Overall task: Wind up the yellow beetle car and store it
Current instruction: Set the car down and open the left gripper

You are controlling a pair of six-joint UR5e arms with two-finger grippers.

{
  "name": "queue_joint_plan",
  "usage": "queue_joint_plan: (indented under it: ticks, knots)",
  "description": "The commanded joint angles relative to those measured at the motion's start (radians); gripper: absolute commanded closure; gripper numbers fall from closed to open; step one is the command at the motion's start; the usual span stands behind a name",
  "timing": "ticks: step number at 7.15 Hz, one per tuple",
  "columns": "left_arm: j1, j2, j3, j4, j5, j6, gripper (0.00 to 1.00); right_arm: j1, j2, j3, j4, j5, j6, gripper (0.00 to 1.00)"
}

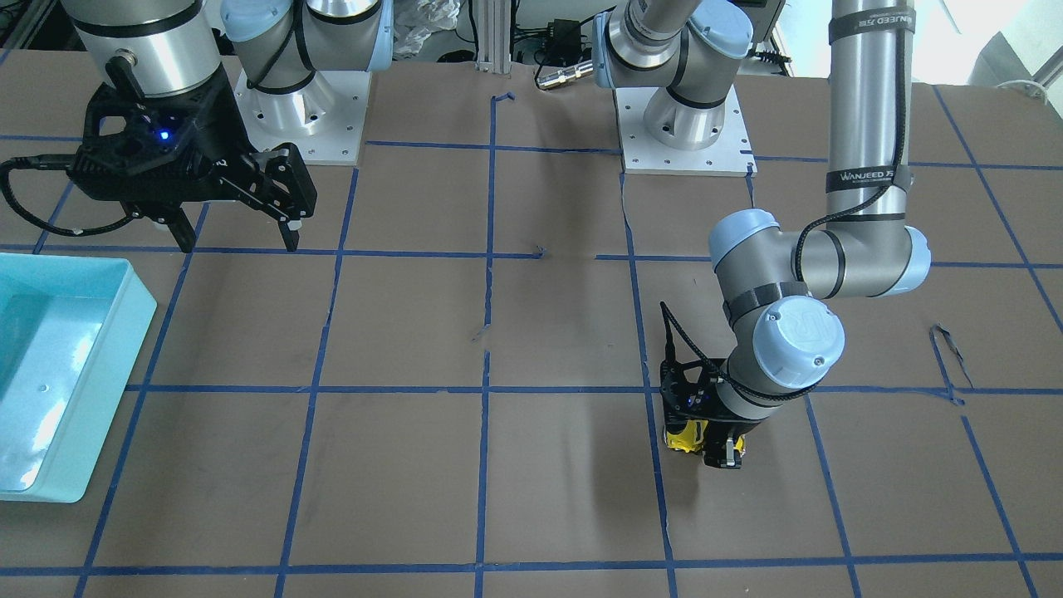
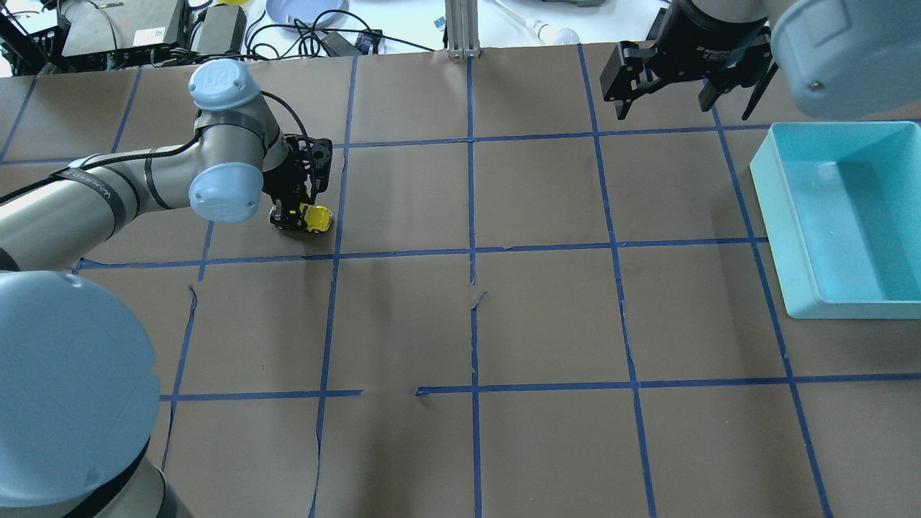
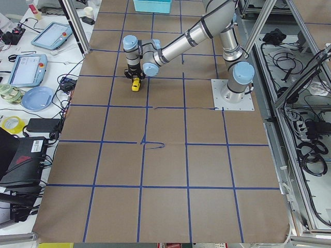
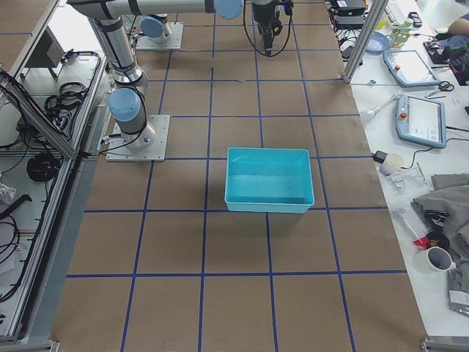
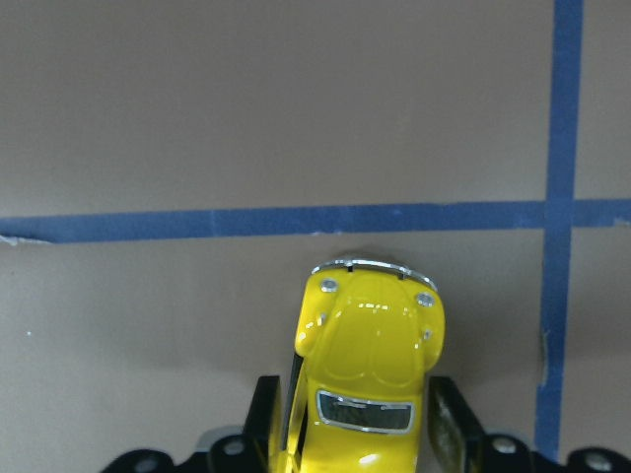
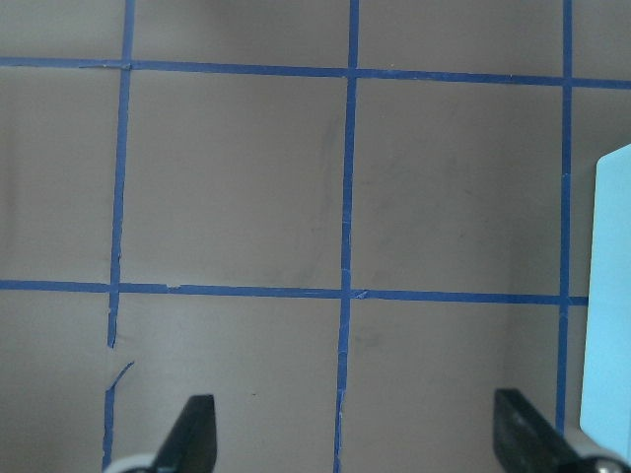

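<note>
Yellow beetle car (image 5: 367,379) sits between the fingers (image 5: 264,419) of the left gripper (image 5: 360,426), low over the brown table (image 2: 547,316) on my left half of the grid. Jaws are closing on its flanks, about at the doors.

- Long axis: runs straight out from the wrist, nose toward a blue tape line (image 5: 197,223) just ahead. The grip is across the short axis, so a pull-back stroke along the table would follow the wheels (my reading, not observed).
- Wheel contact: I cannot tell from any view whether the wheels bear on the paper.
- Overhead: car (image 2: 317,217) pokes out beside the left gripper (image 2: 296,216).
- Right gripper (image 2: 683,97): jaws wide apart, holding nothing, hovering high at the far right, just beside the teal bin (image 2: 764,176).
- Bin: nothing visible inside; only glare on its floor.
- Car and bin lie well apart, nearly the table's width between them. Left arm owns the car; right arm is the nearer one to the bin.
</note>
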Motion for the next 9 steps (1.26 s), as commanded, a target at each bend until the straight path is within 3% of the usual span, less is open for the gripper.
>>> queue_joint_plan:
  ticks: [1, 3, 9]
  knots:
    - [0.029, 0.0, -0.022, 0.028, -0.005, 0.021, 0.49, 0.0, 0.0, 0.0, 0.0, 0.0, 0.0, 0.0]
    - [0.059, 0.003, -0.07, 0.115, -0.005, 0.021, 0.52, 0.0, 0.0, 0.0, 0.0, 0.0, 0.0, 0.0]
    - [0.16, 0.007, -0.072, 0.108, -0.008, 0.048, 0.52, 0.0, 0.0, 0.0, 0.0, 0.0, 0.0, 0.0]
